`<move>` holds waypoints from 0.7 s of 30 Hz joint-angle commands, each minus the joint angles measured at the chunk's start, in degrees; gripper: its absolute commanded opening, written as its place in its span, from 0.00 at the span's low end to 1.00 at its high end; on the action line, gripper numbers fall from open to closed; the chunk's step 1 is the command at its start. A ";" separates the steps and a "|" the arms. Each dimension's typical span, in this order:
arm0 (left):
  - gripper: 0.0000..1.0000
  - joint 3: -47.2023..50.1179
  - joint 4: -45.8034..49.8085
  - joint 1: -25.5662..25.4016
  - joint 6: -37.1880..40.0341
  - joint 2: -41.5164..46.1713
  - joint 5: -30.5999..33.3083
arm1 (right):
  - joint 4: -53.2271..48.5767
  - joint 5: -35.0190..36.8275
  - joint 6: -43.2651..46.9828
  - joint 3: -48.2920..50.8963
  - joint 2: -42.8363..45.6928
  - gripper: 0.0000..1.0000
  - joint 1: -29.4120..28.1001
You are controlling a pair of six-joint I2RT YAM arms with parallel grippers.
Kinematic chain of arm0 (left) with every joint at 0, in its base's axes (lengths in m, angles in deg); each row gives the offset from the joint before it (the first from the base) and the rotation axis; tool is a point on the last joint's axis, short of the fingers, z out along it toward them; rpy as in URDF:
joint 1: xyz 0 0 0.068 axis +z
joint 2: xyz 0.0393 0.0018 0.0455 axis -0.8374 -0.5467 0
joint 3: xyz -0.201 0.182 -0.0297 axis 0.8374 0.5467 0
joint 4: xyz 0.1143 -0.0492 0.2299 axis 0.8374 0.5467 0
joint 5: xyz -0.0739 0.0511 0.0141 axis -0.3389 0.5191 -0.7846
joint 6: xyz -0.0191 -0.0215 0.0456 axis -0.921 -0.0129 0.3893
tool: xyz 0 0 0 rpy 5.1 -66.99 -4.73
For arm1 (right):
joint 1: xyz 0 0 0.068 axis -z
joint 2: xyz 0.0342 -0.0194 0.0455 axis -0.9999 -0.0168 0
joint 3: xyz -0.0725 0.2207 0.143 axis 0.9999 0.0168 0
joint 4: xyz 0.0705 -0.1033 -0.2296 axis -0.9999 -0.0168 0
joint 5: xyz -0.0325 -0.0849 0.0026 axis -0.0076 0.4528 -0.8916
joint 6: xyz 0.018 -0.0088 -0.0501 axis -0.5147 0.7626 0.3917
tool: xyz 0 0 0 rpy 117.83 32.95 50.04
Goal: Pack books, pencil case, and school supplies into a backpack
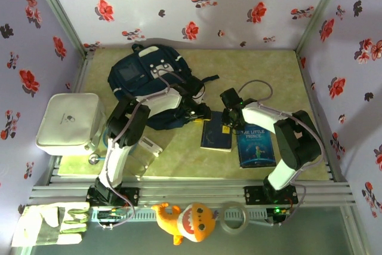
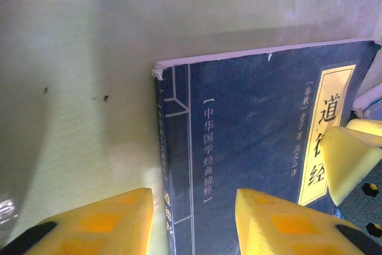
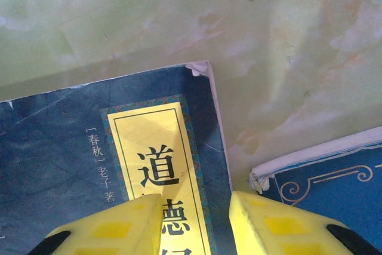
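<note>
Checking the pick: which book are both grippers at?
The navy book with the yellow title strip; the brighter blue Little Prince lies apart to its right.

Top view is showing even, soft overhead light. Wrist views are running brighter, yellow-green; shadow bands are crossing the desk [image 2: 71,117], nearest foreground blurring.

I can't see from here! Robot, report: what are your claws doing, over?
Left claw open, astride spine edge of navy book. Right claw open, astride its other edge. Book flat on table, backpack beyond. Little Prince book close beside, not touching.
</note>
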 commanded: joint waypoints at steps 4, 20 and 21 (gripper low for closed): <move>0.42 -2.60 3.51 -0.39 0.66 -2.47 -1.58 | 0.90 -1.02 -1.44 2.14 -2.08 0.36 0.65; 0.37 -3.50 -1.92 -0.39 -1.29 1.73 -9.41 | 5.34 -4.48 -2.64 3.85 -1.88 0.33 1.00; 0.35 -2.76 -3.25 -0.30 -2.61 2.33 -9.41 | 5.90 -4.72 -2.64 4.19 -1.83 0.33 1.07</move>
